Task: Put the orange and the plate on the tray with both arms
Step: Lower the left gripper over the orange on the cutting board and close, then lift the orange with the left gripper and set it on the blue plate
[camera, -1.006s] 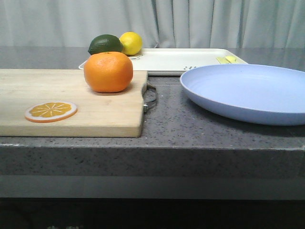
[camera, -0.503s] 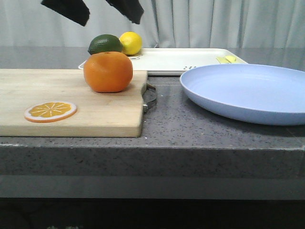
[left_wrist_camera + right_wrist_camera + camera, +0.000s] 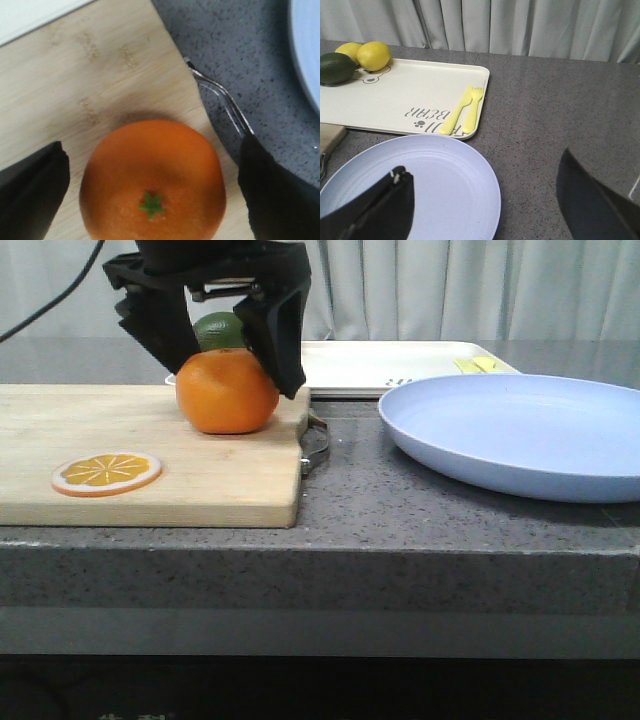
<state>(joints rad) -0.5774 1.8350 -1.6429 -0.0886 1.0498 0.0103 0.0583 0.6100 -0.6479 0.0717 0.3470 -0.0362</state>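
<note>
Left tool (image 3: 222, 365): spread wide, 1 finger on either side of the orange, not clamped on it; the wrist view shows a gap on both sides.

Orange (image 3: 227, 390): sits on the wooden cutting board (image 3: 150, 455) near its handle end, green stem star facing up in the left wrist view (image 3: 151, 206).

Orange slice (image 3: 107, 473): flat on the same board, toward the front, well apart from the whole fruit.

Right tool (image 3: 485, 205): open wide too, both dark fingers apart, nothing between them, hanging above the plate's edge.

Plate (image 3: 520, 430): pale blue, resting on the grey worktop (image 3: 350, 510) to the right of the board, just in front of the tray.

Tray (image 3: 405, 100): cream, at the back of the worktop, holding 2 lemons (image 3: 374, 55), a dark green avocado (image 3: 335, 68) and a yellow fork and knife set (image 3: 465, 107) near one short end.
</note>
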